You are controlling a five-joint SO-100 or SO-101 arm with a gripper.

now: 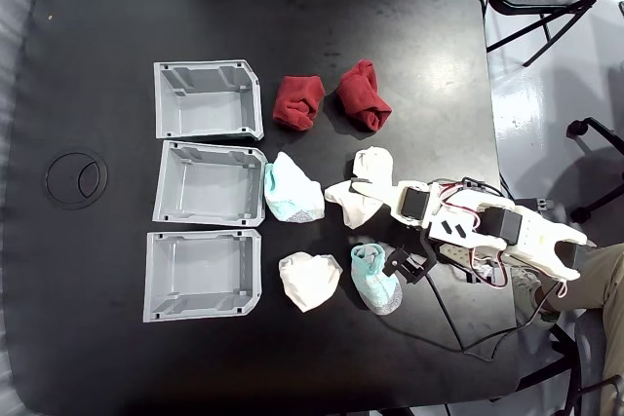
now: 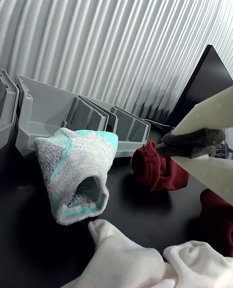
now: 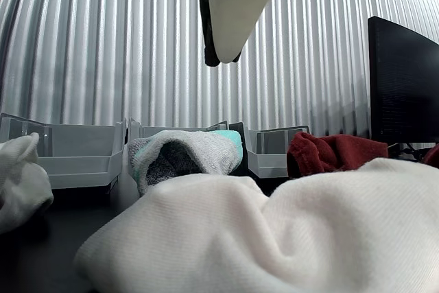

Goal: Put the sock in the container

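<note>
Sock (image 1: 365, 94), dark red oval bundle, lies far beyond the gripper (image 1: 353, 192) in the fixed view, long axis diagonal; gripper hovers empty over a white sock (image 1: 363, 192), jaws fully shut.

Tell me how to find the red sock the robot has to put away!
In the fixed view, find the three grey bins stacked down the left side of the black table. Two dark red bundles sit right of the top bin. The sock is the oval one farther from the bins, lying slanted; its neighbour, the squarer red bundle, sits closer to them.
</note>
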